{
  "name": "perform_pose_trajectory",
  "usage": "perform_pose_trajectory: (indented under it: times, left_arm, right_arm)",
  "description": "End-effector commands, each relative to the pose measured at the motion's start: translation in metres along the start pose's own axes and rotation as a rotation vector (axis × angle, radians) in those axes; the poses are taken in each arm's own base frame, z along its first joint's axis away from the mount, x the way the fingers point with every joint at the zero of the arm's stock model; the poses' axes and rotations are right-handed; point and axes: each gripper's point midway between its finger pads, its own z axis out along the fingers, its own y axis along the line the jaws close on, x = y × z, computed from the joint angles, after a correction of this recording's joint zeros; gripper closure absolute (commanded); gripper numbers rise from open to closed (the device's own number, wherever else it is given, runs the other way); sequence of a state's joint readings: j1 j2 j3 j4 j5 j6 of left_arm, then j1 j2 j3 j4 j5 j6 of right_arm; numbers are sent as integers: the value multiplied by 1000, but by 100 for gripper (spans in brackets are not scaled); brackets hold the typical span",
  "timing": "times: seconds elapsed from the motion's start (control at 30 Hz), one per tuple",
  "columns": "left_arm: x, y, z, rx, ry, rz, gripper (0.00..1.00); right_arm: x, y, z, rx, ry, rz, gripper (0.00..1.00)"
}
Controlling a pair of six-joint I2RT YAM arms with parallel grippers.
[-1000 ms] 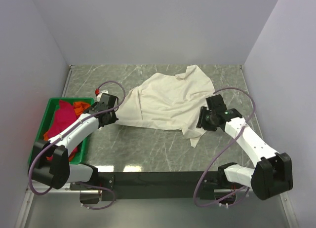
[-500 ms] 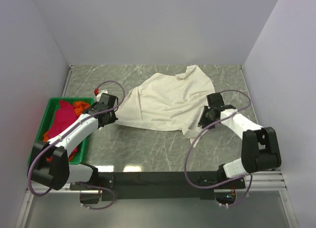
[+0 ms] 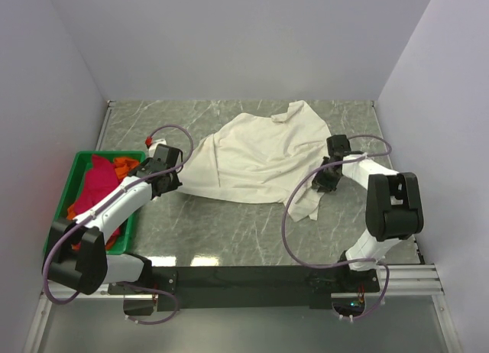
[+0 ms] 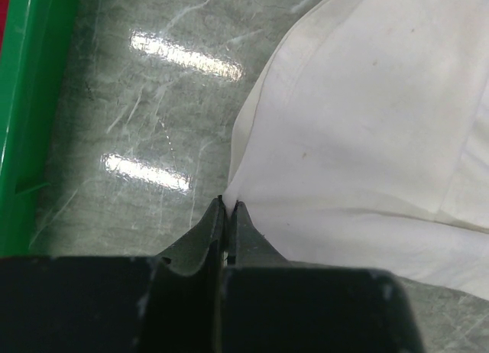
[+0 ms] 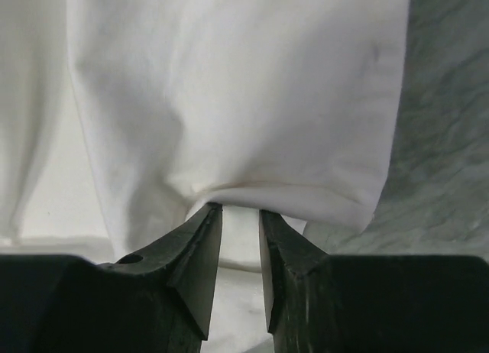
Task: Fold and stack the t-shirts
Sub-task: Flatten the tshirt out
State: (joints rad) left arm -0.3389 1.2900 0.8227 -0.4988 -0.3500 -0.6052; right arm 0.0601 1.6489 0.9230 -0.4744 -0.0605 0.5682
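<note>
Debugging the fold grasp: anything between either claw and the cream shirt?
Nothing visible. The left claw is shut on the cream t-shirt at its left edge, and the right claw is open at its right-hand edge; the cloth puckers at both tips. The green crate sits off to the left, apart from the shirt.

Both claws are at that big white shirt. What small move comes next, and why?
Probably close the right gripper on the cloth, then draw the two ends apart to flatten it: the left gripper pinches an edge of the cream t-shirt, the right gripper is open at a fold on the other side, and the cloth between lies rumpled.
</note>
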Motion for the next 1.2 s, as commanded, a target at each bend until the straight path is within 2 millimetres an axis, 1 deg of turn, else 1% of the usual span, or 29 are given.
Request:
perform_pose_trajectory:
  times: [0.0,0.07,0.1,0.13,0.2,0.27,0.3,0.37,0.4,0.47,0.5,0.53,0.6,0.63,0.7,0.73,0.77,0.8,0.83,0.97,1.07,1.1,1.13,1.17]
  left_arm:
    - [-11,3,-8,-1,-44,-14,99]
    - [-10,3,-8,1,-43,-14,99]
    - [-11,2,-8,1,-44,-14,99]
    - [-10,2,-8,4,-42,-14,99]
    - [-11,1,-8,7,-44,-15,99]
    - [-11,1,-8,11,-43,-14,99]
    - [-11,1,-9,12,-44,-15,99]
    - [-11,0,-9,16,-43,-16,99]
    - [-12,0,-9,17,-45,-17,99]
    - [-13,-1,-10,22,-48,-21,99]
    - [-12,0,-10,21,-46,-20,99]
    - [-13,0,-10,22,-47,-21,99]
    - [-13,0,-11,26,-49,-25,99]
    - [-13,0,-11,26,-50,-24,99]
    - [-13,0,-11,29,-50,-26,99]
    - [-14,-1,-12,29,-51,-27,99]
    - [-13,0,-12,29,-50,-26,99]
    - [-14,-1,-12,29,-52,-25,99]
    - [-15,-1,-13,32,-55,-29,99]
    - [-17,-1,-16,43,-68,-35,99]
    - [-17,-1,-16,46,-67,-36,99]
    - [-16,-1,-16,45,-65,-35,99]
    - [-17,-1,-16,46,-66,-35,99]
    - [-17,-1,-17,44,-67,-35,99]
  right_arm:
    - [-14,-40,12,164,-14,35,66]
    - [-27,-53,12,203,-26,67,65]
    - [-33,-63,13,224,-30,92,65]
    - [-40,-67,12,231,-45,99,65]
    - [-50,-82,9,268,-70,128,65]
    - [-59,-88,1,293,-110,124,65]
    - [-69,-92,-12,321,-174,123,65]
    - [-66,-94,-20,316,-214,126,65]
    - [-62,-93,-30,296,-242,137,65]
    - [-59,-88,-40,257,-275,139,64]
    - [-58,-85,-49,236,-303,141,63]
    - [-47,-87,-48,231,-283,145,62]
    - [-39,-83,-54,198,-276,147,60]
    - [-24,-83,-51,183,-235,153,59]
    - [-9,-82,-52,156,-215,165,55]
    - [-3,-84,-53,158,-203,165,52]
    - [1,-83,-53,149,-194,166,47]
    - [5,-83,-54,144,-190,160,46]
    - [13,-87,-52,151,-167,151,46]
    - [31,-83,-46,124,-116,104,47]
    - [42,-78,-46,126,-96,49,50]
    - [43,-76,-48,130,-99,41,50]
    - [52,-69,-48,132,-81,-13,51]
    - [54,-68,-50,139,-84,-30,51]
